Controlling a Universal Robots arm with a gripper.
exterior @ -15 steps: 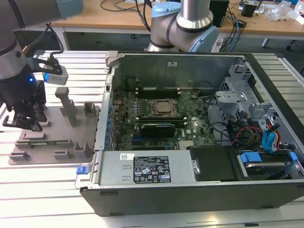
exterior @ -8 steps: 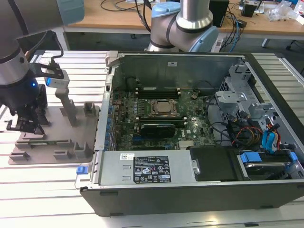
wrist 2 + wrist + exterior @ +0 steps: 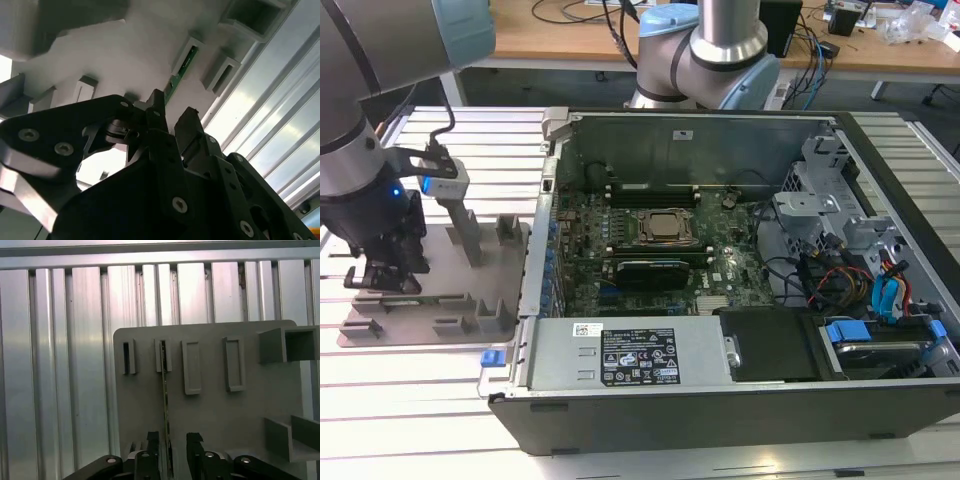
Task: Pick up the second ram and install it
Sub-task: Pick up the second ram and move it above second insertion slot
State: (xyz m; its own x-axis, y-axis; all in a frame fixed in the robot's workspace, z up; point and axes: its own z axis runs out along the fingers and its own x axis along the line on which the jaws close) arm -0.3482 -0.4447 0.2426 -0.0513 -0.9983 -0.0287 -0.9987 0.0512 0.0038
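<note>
While the arm (image 3: pixel 360 150) hung over the grey fixture tray (image 3: pixel 450 280) at the exterior view's left, the gripper (image 3: pixel 385 283) sat low over the tray, black body pointing down. In the first wrist view the gripper (image 3: pixel 170 445) was spread. Its two black fingers (image 3: pixel 152 442) stood apart, one each side of the second ram (image 3: pixel 165 390), not clamped on it. A clear gap showed btwn the stick and one finger. The other finger was v. close; contact or not, couldn't tell. The second ram stood on edge, a thin green board seen edge-on. Its far end was seated in a narrow slotted post of the tray, beside a similar post and two raised rectangular blocks. In the second wrist view the green stick ran from that post back toward the gap btwn the fingertips. The tray lay flat on the ribbed aluminium table (image 3: pixel 60 365). Well apart, toward the exterior view's right, an open computer case (image 3: pixel 720 420) lay on the same table w/ its motherboard (image 3: pixel 720 280) exposed and the CPU socket (image 3: pixel 665 227) near the board's middle.
</note>
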